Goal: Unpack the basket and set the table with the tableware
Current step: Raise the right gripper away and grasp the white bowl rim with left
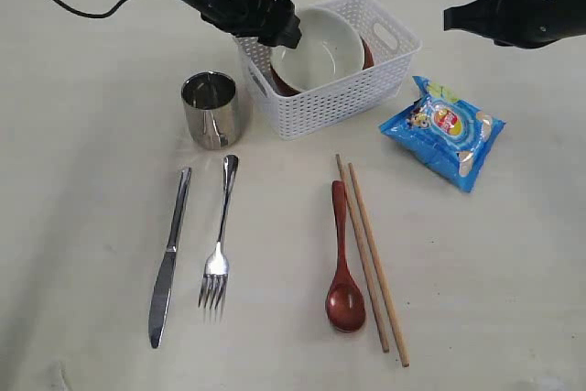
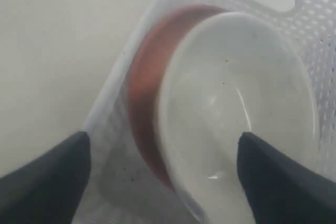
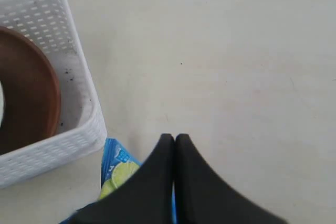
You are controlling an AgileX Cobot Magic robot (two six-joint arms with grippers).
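Tableware partly laid out on the table [image 1: 82, 345], exterior view. The basket [image 1: 322, 109] stands at the far middle. It holds the cream bowl [image 1: 322, 48], tilted with its mouth facing outward, and the brown plate [image 1: 368, 54], which lies behind and beneath the bowl and shows only as a rim at either side.

On the table, just left of the basket, stands the steel cup [image 1: 211, 109], upright. In front of it the knife [image 1: 169, 258] and the fork [image 1: 220, 244] lie side by side, apart. Further right lie the wooden spoon [image 1: 343, 267], bowl end toward the near edge, and beside it the two chopsticks [image 1: 371, 254], close to parallel. A blue chip bag [image 1: 444, 130] lies right of the basket.

The left gripper [image 1: 282, 29] hangs at the basket's left end, at the bowl's rim. In the left wrist view its jaws stand wide apart [image 2: 163, 137], one finger over the bowl's hollow, the other over the basket's wall; it grips nothing. The right gripper [image 1: 453, 17] hovers above the table beyond the chip bag. In the right wrist view its fingers [image 3: 167, 150] are pressed together, empty.
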